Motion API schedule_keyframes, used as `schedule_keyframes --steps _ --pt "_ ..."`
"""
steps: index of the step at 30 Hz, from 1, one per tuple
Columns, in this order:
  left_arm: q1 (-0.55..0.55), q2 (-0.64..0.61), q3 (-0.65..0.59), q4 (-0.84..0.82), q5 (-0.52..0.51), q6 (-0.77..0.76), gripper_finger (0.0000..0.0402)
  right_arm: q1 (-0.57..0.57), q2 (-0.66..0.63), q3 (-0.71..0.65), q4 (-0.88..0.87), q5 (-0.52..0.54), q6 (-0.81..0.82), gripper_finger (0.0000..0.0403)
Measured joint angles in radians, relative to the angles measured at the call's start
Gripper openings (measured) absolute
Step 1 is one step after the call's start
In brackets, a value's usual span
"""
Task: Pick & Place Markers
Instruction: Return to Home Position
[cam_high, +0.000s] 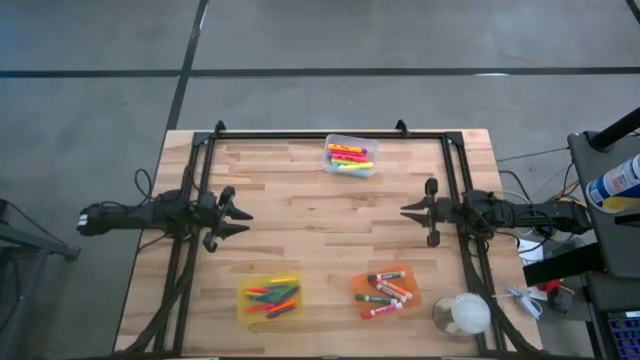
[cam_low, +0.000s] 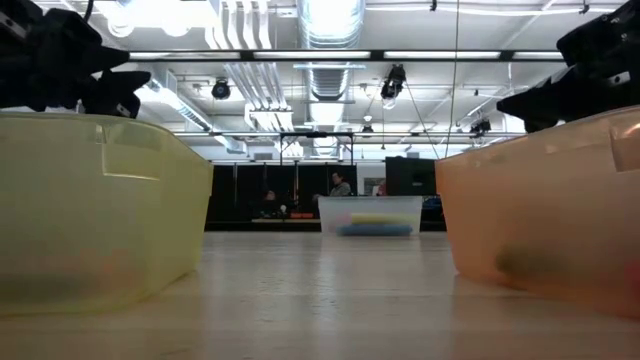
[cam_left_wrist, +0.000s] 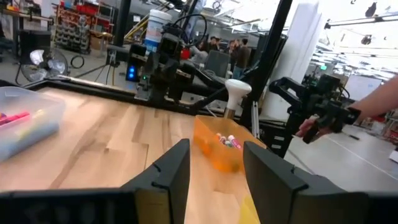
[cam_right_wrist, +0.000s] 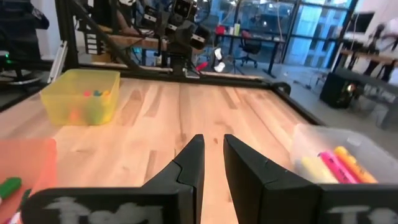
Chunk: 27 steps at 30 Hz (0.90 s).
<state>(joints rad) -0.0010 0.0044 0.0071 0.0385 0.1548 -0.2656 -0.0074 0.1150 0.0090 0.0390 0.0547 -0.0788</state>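
Observation:
The markers lie in three bins on the wooden table. Pink and yellow highlighters fill a clear bin (cam_high: 349, 157) at the far middle. Slim coloured ones lie in a yellow bin (cam_high: 271, 297) near the front left. White-barrelled ones lie in an orange bin (cam_high: 384, 290) near the front right. My left gripper (cam_high: 240, 215) hovers level at the table's left, pointing right, open, with nothing between its fingers (cam_left_wrist: 216, 152). My right gripper (cam_high: 408, 210) hovers level at the right, pointing left, its fingers a narrow gap apart (cam_right_wrist: 212, 143) and holding nothing.
A black frame (cam_high: 330, 135) runs along the table's far and side edges. A clear round container (cam_high: 462, 315) stands at the front right corner. Bare wood (cam_high: 330, 230) lies between the grippers. Beyond the table, a person's hand (cam_left_wrist: 379, 102) shows by other equipment.

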Motion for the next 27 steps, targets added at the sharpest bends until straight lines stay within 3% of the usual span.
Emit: schedule_keyframes --steps 8,27 --pt "0.000 0.000 0.000 -0.002 -0.002 -0.006 0.0144 0.000 0.000 0.000 -0.009 0.000 0.134 0.0057" --pt "0.000 0.000 -0.001 -0.003 0.000 -0.007 0.0144 0.000 0.000 0.000 -0.009 -0.002 0.125 0.0057"
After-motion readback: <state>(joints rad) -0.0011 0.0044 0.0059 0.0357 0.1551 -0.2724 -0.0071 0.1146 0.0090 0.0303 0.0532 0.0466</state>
